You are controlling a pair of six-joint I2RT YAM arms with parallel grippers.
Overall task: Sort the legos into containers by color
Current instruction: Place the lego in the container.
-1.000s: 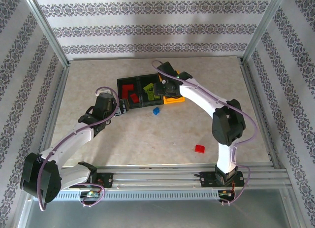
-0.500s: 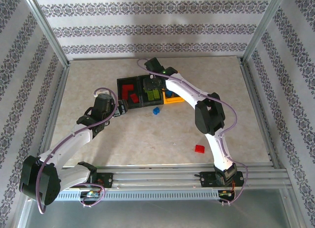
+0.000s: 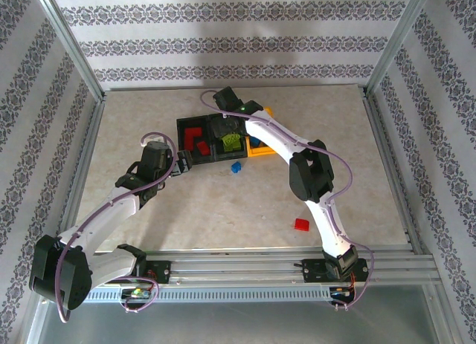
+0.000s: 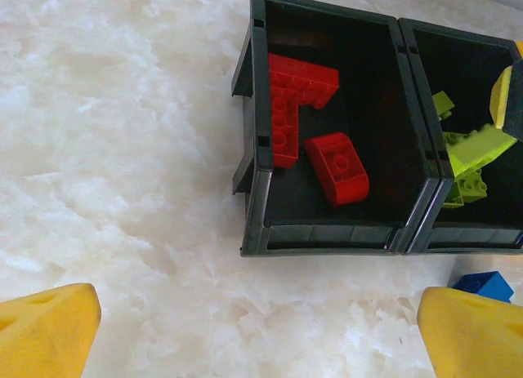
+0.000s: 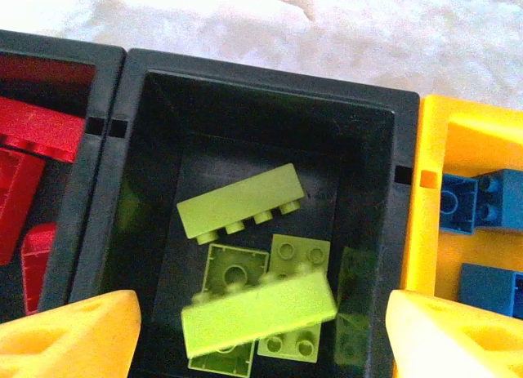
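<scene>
table (image 3: 223, 203): pale marbled top.
bins (image 4: 417, 149): three joined in a row, far centre of the table.
left bin (image 4: 255, 174): black, holds red bricks (image 4: 335, 167).
middle bin (image 5: 261, 80): black, holds green bricks (image 5: 241, 202).
yellow bin (image 5: 425, 231): right end, holds blue bricks (image 5: 474, 202).
right gripper (image 5: 261, 329): fingers spread, over the middle bin, gripping nothing.
left gripper (image 4: 261, 333): fingers spread wide, empty, just near of the left bin.
blue brick (image 3: 236, 167): loose on the table, just near of the bins.
red brick (image 3: 301, 224): loose, well apart, near right.

- From my seat the tabletop (image 3: 223, 203) is pale, marble-patterned stone-look, evenly lit with soft shadows.
- I see wallpaper (image 3: 238, 43), white with grey floral stripes, on the back and both sides.
- Silver metal posts (image 3: 71, 43) rise from the far corners.
- A ribbed metal rail (image 3: 245, 264) runs along the near edge.
</scene>
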